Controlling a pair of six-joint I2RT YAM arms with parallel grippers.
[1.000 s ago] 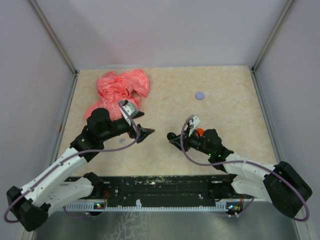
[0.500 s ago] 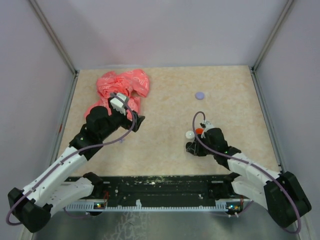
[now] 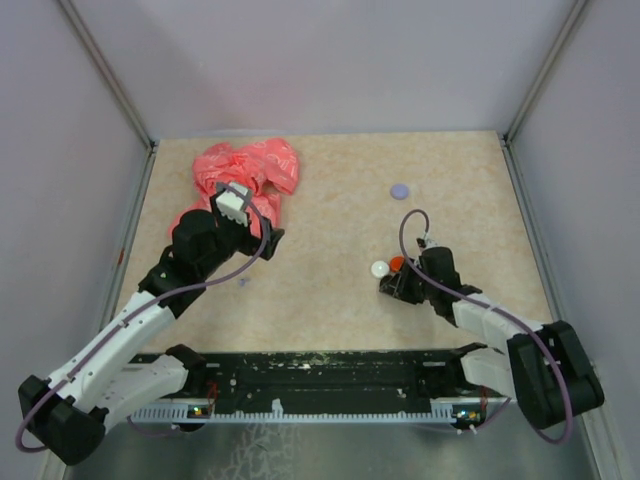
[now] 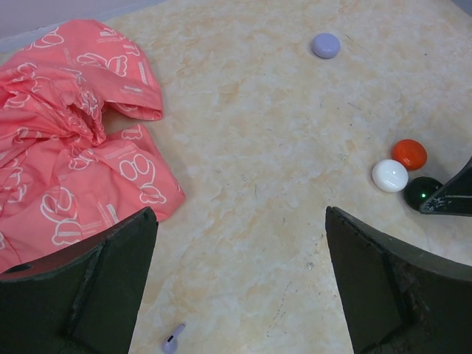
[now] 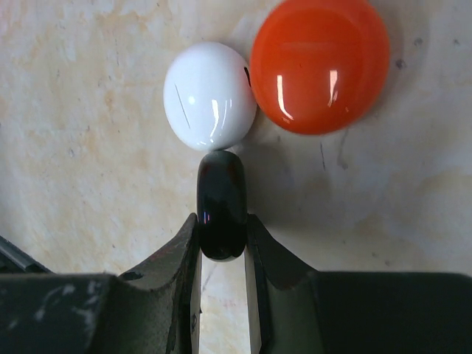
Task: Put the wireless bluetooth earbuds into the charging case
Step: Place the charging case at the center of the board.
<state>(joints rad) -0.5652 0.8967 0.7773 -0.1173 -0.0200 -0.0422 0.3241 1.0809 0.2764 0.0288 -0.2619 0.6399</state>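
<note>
Earbud (image 3: 243, 283), tiny pale-purple stemmed plastic: overhead view, on beige table (image 3: 450, 160) just beside left arm. Left wrist view: left fingers (image 4: 110, 280) spread wide, empty; earbud likely light, slippery, so pinch across the stem. Right wrist view: right fingers (image 5: 184, 258) clamped on black glossy rounded piece (image 5: 221, 206).

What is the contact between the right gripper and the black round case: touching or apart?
Touching. The right wrist view shows the right gripper closed on the black round case, a finger pressed against each side.

The white disc (image 5: 210, 96), orange disc (image 5: 319, 63) and black disc (image 5: 221, 206) are glossy smooth plastic; the tabletop (image 4: 258, 147) is matt.
</note>
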